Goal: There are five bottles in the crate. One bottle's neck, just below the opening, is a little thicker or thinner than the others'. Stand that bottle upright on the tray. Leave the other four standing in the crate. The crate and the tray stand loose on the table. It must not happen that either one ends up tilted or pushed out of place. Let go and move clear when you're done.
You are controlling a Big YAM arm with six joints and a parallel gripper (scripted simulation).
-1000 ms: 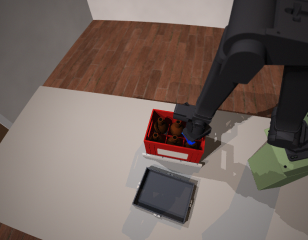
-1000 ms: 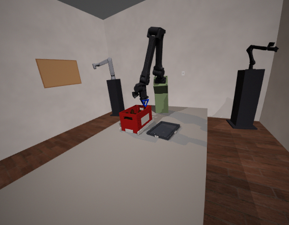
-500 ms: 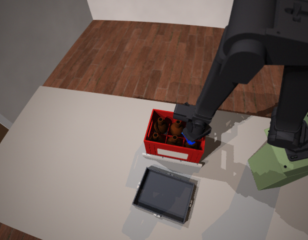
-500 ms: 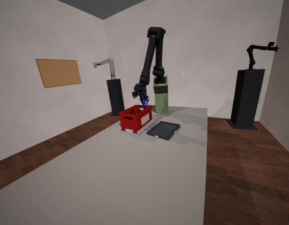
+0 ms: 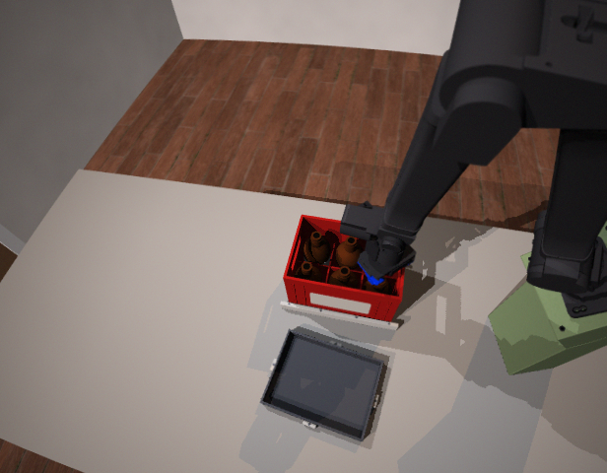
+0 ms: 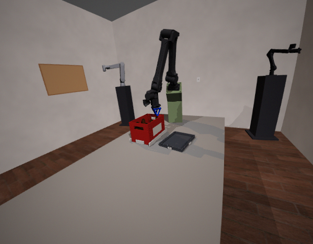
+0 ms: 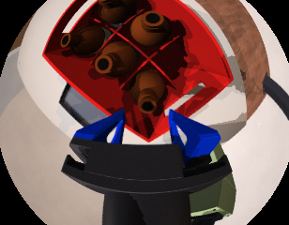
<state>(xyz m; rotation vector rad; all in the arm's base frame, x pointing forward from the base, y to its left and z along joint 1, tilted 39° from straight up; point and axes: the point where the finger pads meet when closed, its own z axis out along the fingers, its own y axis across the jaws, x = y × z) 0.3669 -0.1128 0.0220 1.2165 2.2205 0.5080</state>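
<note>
Bottle (image 7: 148, 94) upright in crate (image 7: 210, 51) corner cell, neck directly beneath gripper (image 7: 146, 127). Fingers apart (holding nothing), straddling neck line.

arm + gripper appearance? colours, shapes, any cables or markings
The arm is matte black throughout, built of blocky links with rounded joint housings, mounted on an olive-green pedestal. The gripper has a wide black curved body and two bright blue wedge-shaped fingers tapering to points. No loose cables or markings show in any view.
</note>
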